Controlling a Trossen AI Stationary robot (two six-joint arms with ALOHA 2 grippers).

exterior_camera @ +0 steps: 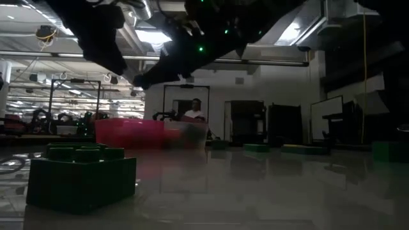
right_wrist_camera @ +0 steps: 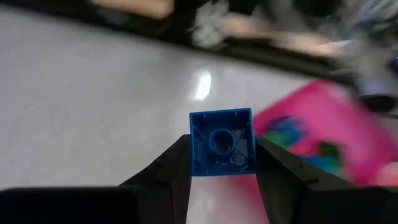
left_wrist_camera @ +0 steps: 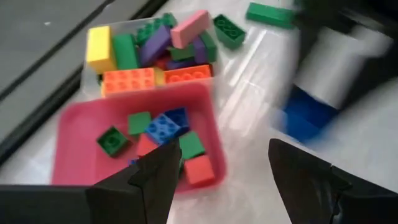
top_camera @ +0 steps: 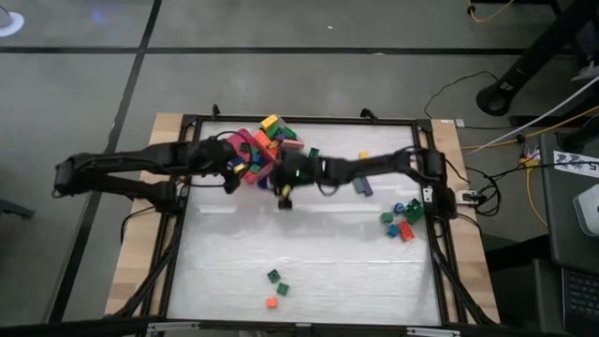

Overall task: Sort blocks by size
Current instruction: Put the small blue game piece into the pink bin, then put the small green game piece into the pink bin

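Blocks sit in several spots: a small blue square block [right_wrist_camera: 221, 142] is pinched between the right tool's [right_wrist_camera: 222, 163] fingers, hollow underside facing the wrist cam, studs away. Right tool [top_camera: 284, 194] hangs over the table [top_camera: 309, 271] just beside the pink tray [left_wrist_camera: 84, 134], w/ the left tool [top_camera: 227, 180] close on its other side, tray between them. Left tool [left_wrist_camera: 217, 180] is wide, nothing in it, poised above the pink tray's near edge. In the pink tray: short squarish blocks, green [left_wrist_camera: 112, 140], blue [left_wrist_camera: 163, 127], red [left_wrist_camera: 199, 170]. Behind it, touching, the clear tray [left_wrist_camera: 93, 84] holds long blocks: yellow [left_wrist_camera: 100, 47], orange [left_wrist_camera: 127, 81], purple, pink [left_wrist_camera: 190, 28], green. One long green block [left_wrist_camera: 269, 14] lies loose on the table beyond the trays. Farther from the right tool, a small cluster of blue, green & red blocks [top_camera: 402, 221] near the right arm's base; 3 more, two green and one orange [top_camera: 276, 288], well apart toward the front edge. Low view: a dark green block [exterior_camera: 81, 176] close to the cam, a person [exterior_camera: 193, 110] in the room behind
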